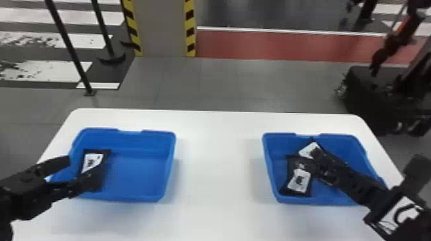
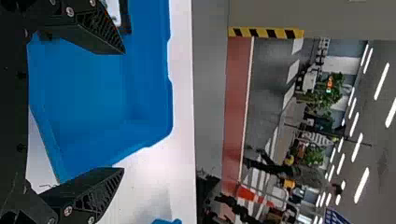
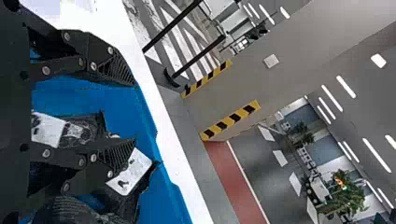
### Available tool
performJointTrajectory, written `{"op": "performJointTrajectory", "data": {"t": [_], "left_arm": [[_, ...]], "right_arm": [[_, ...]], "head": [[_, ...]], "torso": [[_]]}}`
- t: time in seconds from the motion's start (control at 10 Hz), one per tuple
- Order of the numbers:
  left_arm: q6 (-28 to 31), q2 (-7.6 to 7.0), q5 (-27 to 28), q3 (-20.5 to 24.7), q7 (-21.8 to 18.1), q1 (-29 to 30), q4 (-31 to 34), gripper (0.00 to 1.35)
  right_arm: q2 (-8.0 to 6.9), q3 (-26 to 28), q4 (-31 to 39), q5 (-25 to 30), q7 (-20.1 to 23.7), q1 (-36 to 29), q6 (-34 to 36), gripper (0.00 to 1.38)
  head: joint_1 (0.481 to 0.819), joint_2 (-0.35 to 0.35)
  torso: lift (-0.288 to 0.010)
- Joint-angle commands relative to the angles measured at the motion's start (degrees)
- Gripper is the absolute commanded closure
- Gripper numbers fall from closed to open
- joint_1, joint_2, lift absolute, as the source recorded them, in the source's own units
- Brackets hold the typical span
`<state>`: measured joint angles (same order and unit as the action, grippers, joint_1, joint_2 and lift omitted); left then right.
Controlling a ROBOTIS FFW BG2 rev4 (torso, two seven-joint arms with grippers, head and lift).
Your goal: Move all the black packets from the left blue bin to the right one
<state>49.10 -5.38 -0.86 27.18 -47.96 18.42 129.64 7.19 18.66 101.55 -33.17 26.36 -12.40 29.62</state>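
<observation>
The work is part way along: one black packet (image 1: 91, 162) lies at the left side of the left bin (image 1: 158, 144), and two others, the near packet (image 1: 298, 182) and the far packet (image 1: 310, 149), lie in the right bin (image 1: 343, 141). Both bins stand on the white tabletop (image 1: 218, 166). The step in hand looks to be the pick of the packet in the left bin. The left end effector (image 2: 123, 110) is spread wide and empty, one finger passing over the near part of that packet in the head view. The next move probably calls for bringing both fingers astride it, lowering and closing, then lifting it over the wall and across; a finger pressed on top could merely push the packet into the side.

The right end effector (image 3: 135, 113) reaches over the right bin. The head view catches its fingers nearly side-on, so the gap is hard to judge there; the right wrist view makes it plain that they are spread, with one packet partly between them and another partly behind a finger. The left wrist view puts the left bin's packet beyond one finger, outside the gap, while the head view gives both bins whole and the packets' places in them
</observation>
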Motion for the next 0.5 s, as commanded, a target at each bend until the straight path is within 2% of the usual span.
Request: {"op": "performJointTrajectory", "data": {"t": [0.0,0.1,0.2,0.3,0.4], "left_arm": [[1.8,0.54,6.49,2.8,0.5,-1.69,0.09,0.15],[3.77,0.9,12.11,3.76,1.21,-3.52,-0.62,0.15],[4.75,0.81,15.1,3.76,1.65,-5.63,-3.29,0.15],[5.46,0.28,18.18,3.15,2.08,-9.01,-8.63,0.15],[5.46,-0.25,18.61,1.65,3.05,-11.54,-13.41,0.15]], "right_arm": [[-0.95,-0.03,2.72,-0.75,0.27,-1.66,-0.09,0.27],[-1.48,-0.03,2.72,-1.01,1.33,-1.66,-0.09,0.35],[-1.75,-0.03,3.0,-1.19,2.03,-1.66,0.05,0.38],[-2.01,-0.11,3.71,-2.07,2.82,-2.37,0.05,0.39],[-2.45,-0.11,6.38,-1.89,3.52,-3.77,-0.09,0.4]], "head": [[0.695,0.018],[0.695,0.067],[0.695,0.126],[0.695,0.169],[0.695,0.186]], "torso": [[-0.11],[-0.11],[-0.11],[-0.11],[-0.11]]}}
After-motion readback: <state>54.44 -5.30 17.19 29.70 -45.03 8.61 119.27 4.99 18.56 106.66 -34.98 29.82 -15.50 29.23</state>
